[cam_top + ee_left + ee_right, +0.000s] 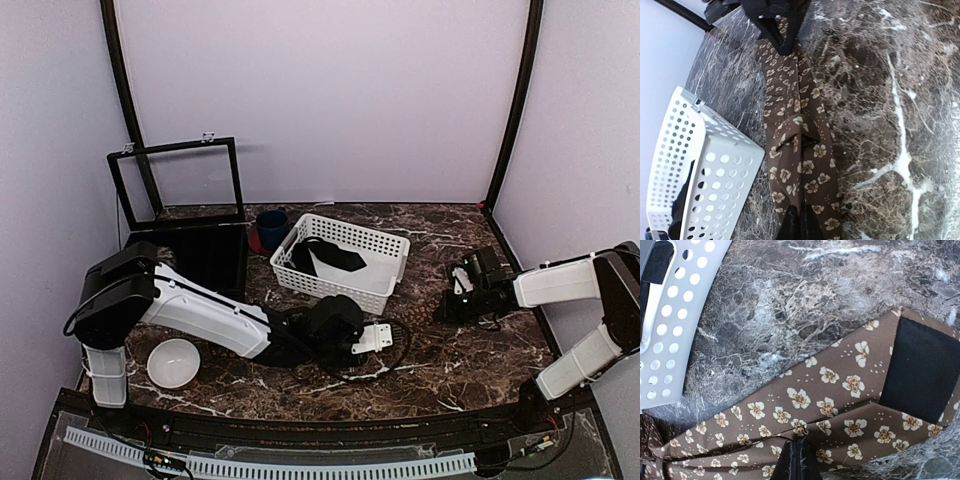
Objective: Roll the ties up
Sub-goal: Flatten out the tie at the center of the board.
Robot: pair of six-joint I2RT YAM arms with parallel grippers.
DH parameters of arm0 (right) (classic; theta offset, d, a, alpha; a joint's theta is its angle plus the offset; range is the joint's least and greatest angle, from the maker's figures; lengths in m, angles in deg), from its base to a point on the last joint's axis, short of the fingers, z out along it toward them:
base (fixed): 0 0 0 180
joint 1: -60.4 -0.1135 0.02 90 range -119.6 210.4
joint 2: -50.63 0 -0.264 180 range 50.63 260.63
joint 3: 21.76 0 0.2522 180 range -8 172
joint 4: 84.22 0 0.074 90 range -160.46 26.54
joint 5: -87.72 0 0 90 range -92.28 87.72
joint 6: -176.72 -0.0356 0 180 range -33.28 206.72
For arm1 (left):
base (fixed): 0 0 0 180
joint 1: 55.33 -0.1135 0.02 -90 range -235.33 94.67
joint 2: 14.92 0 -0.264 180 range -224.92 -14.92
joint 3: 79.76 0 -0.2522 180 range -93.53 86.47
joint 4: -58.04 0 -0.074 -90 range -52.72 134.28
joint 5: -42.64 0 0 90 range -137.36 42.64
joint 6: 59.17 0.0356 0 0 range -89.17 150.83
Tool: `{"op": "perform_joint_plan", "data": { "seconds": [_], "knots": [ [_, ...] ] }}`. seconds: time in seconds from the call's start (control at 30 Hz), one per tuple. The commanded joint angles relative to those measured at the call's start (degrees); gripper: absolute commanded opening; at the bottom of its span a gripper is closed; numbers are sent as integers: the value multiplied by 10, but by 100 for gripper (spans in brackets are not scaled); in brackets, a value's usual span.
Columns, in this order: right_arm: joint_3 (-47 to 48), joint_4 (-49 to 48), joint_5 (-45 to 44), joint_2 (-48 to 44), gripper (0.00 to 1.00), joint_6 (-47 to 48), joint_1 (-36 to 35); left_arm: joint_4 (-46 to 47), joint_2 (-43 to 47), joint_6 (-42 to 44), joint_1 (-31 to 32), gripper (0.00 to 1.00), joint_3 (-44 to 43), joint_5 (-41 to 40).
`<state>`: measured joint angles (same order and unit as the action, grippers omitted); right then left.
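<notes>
Basket holding dark tie, patterned tie outside

ties: 2, namely brown flowered tie 1 and dark tie 1 | white perforated basket: 1 | white bowl: 1 | blue cup: 1 | small red thing, kind unclear: 1 | black box with framed lid: 1 | marble table: 1 | robot arms: 2, left arm and right arm
</notes>
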<state>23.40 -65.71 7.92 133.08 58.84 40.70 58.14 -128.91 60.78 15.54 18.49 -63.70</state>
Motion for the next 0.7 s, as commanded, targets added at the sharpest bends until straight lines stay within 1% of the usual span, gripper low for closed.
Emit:
{"op": "perform_joint_plan", "data": {
  "seconds": [0.0,0.07,0.13,0.2,0.3,0.37,0.43,0.5,0.6,0.67],
  "knots": [
    [-3,48,-40,-1,0,2,4,50,-23,123,25,0,27,-86],
    [1,50,-40,-7,0,2,5,55,-50,139,29,0,20,-112],
    [6,58,-43,-15,0,4,4,43,-63,136,29,0,16,-118],
    [10,67,-48,-23,0,7,5,21,-56,106,28,10,15,-96],
    [10,82,-52,-36,0,8,7,-14,-26,38,21,35,15,-31],
    [7,90,-49,-46,0,8,14,-32,-2,-8,11,47,16,31],
    [3,95,-42,-57,0,8,24,-44,22,-42,-3,56,20,83],
    [3,103,-32,-69,14,7,31,-55,45,-74,-18,63,24,135],
    [12,120,-35,-103,40,3,40,-55,75,-123,-45,64,36,184],
    [18,125,-37,-132,53,3,42,-43,97,-153,-62,65,54,206]
  ]
}}
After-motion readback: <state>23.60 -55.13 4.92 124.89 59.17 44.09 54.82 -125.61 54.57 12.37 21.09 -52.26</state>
